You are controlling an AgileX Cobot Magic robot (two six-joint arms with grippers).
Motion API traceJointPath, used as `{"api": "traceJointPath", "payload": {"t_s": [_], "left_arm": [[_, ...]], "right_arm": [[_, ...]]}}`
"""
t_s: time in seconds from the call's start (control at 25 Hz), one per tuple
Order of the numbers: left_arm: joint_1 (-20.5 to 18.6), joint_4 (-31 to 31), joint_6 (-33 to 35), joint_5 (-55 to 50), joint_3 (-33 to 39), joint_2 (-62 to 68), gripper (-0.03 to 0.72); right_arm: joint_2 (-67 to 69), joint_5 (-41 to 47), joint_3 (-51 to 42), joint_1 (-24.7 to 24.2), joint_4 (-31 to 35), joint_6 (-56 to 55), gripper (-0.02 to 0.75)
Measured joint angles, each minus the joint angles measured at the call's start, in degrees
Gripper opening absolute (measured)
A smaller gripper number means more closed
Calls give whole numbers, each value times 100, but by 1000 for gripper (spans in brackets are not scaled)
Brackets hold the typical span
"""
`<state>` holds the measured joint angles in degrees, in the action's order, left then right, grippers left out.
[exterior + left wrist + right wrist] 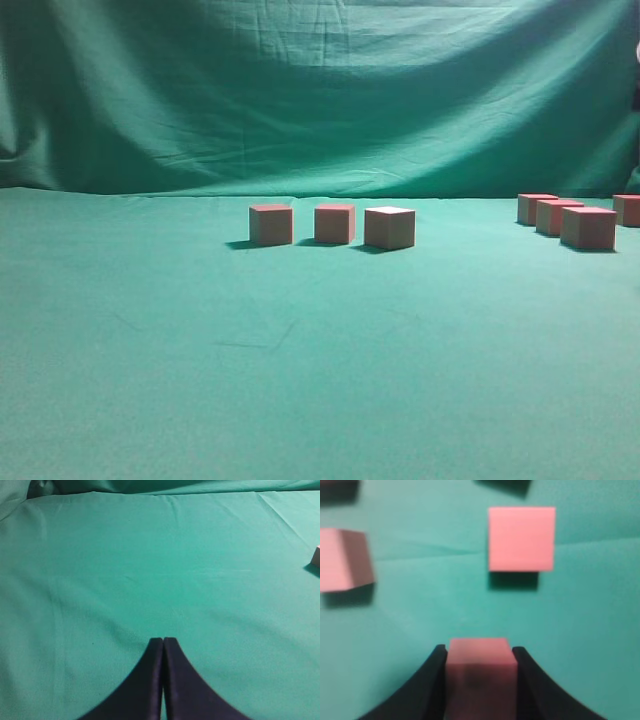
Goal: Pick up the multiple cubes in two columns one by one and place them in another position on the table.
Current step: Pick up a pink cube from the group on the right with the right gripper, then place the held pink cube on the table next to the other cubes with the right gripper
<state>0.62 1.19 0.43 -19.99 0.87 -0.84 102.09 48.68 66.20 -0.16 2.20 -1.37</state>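
Green cloth covers the table (300,380) and rises as a draped backdrop behind it. Seven cubes show in the exterior view: three stand in a row near the middle (333,224), spaced apart, and four cluster at about three o'clock by the right edge (588,227). In the right wrist view an eighth cube (479,672) sits between the dark jaws of the right gripper (479,666), both jaws against its sides, so the grip looks made or nearly made; whether the block rests on the cloth or is lifted cannot be told. From that gripper another cube (521,539) lies at about one o'clock, well apart, and a third (345,559) at ten o'clock by the frame edge. The left gripper (163,642) hangs over bare cloth with its tips pressed together and nothing between them; one cube corner (316,556) peeks in at its two o'clock. Judging by this, the right arm is nearer the work, and the coming move turns on carrying the clamped block clear of its neighbours.
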Motion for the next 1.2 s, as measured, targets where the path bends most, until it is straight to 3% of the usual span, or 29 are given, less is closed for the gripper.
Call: {"api": "traceJointPath", "payload": {"t_s": [0.12,0.24,0.48,0.64,0.84,1.2], "left_arm": [[0,0,0,0,0,0,0],[0,0,0,0,0,0,0],[0,0,0,0,0,0,0],[0,0,0,0,0,0,0],[0,0,0,0,0,0,0],[0,0,0,0,0,0,0]], "right_arm": [[-441,321,0,352,147,0,265],[-872,518,0,1011,329,0,265],[-1254,556,93,2983,646,36,265],[-1021,627,613,4002,706,5,265],[-355,650,1783,4510,720,-210,265],[1563,1022,3587,4571,419,-1330,265]]}}
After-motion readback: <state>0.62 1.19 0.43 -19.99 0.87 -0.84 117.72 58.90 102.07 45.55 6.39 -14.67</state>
